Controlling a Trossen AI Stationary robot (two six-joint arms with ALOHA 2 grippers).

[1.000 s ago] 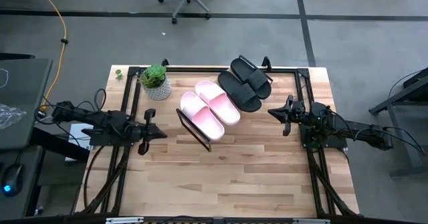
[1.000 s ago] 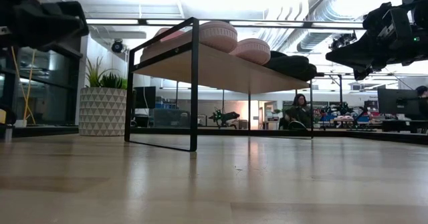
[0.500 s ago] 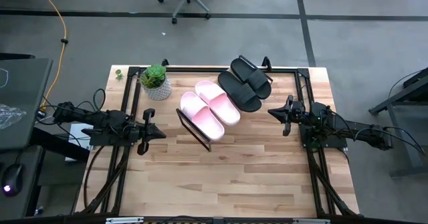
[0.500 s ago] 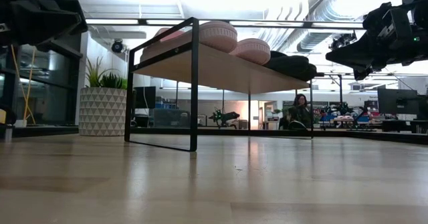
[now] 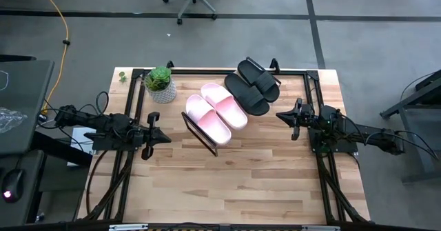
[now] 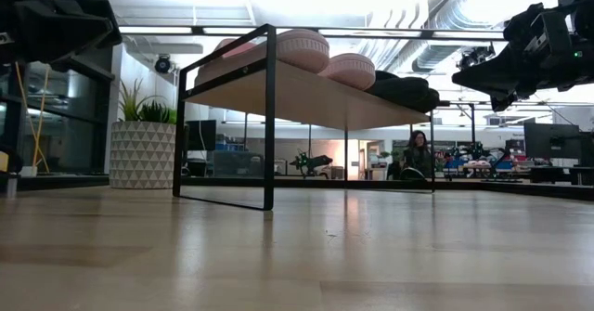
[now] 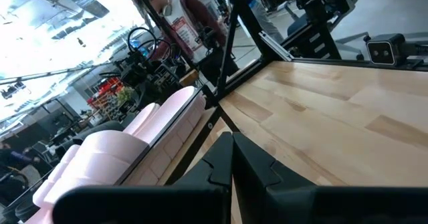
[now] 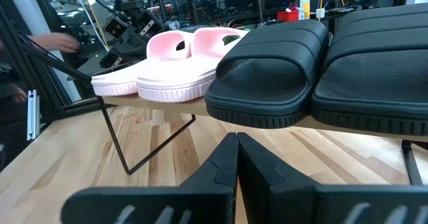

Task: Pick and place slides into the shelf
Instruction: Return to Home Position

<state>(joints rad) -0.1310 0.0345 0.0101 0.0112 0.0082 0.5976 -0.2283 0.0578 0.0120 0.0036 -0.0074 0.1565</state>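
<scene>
Left gripper: hanging over the table at 9 o'clock of the shelf, fingers pressed together, holding nothing.
Potted plant: standing at 10 o'clock of the shelf, near the left arm.
Shelf: sitting toward the table's 12 o'clock edge, carrying all four slides.
Pink slides: lying side by side on the board, touching each other.
Black slides: lying at 1 o'clock of the pink pair, on the same board, just beside them.
Right gripper: hanging at 3 o'clock of the shelf, fingers clenched on nothing, pointing at the black pair.
Step in hand: I am judging the placing done, with both arms already back at rest.
Doing it well: keeping each arm still, left at 9 o'clock and right at 3 o'clock, with no swing toward 12 o'clock.
Risk: the left arm brushing the plant, or the right fingertips nudging a black slide off the slanted board.
</scene>
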